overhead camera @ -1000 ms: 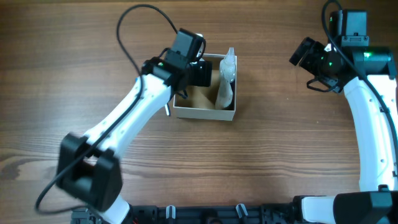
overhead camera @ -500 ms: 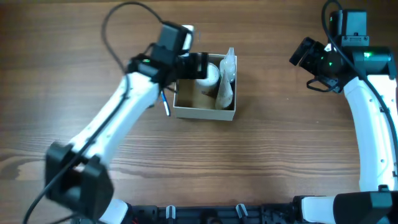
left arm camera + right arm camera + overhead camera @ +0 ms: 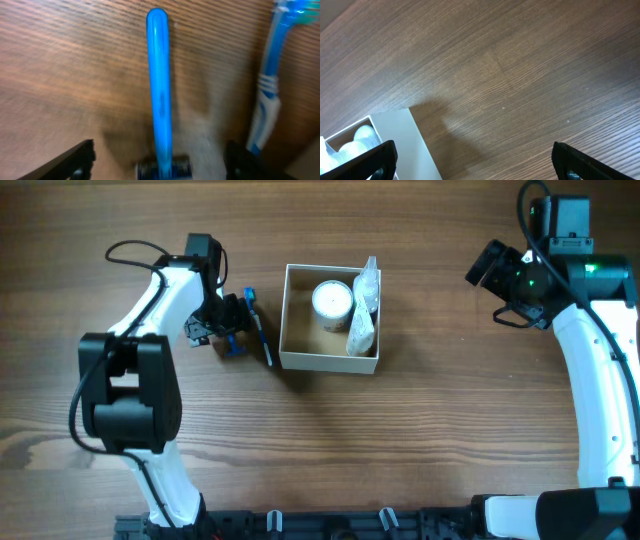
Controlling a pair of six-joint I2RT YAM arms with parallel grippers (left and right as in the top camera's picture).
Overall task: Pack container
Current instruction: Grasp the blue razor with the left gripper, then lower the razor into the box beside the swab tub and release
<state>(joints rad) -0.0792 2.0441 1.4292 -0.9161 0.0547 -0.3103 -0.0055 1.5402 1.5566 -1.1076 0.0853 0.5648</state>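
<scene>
The container (image 3: 328,361), a square white box with a tan inside, sits mid-table. It holds a round white-lidded jar (image 3: 331,300) and a clear plastic pouch (image 3: 363,315) leaning on its right wall. My left gripper (image 3: 230,325) is open, low over the table just left of the box. In the left wrist view its jaws (image 3: 160,161) straddle the head end of a blue razor (image 3: 160,85), with a blue-and-white toothbrush (image 3: 267,95) lying beside it. My right gripper (image 3: 488,268) is open and empty, right of the box; its jaws (image 3: 475,160) frame bare wood.
The toothbrush (image 3: 262,340) lies on the wood between my left gripper and the box's left wall. The box's white wall (image 3: 400,140) shows at the lower left of the right wrist view. Wood table all round.
My left arm has drawn back from over the box to the left, leaving the white-lidded jar inside, and has come down over the razor. The right arm has not moved.
</scene>
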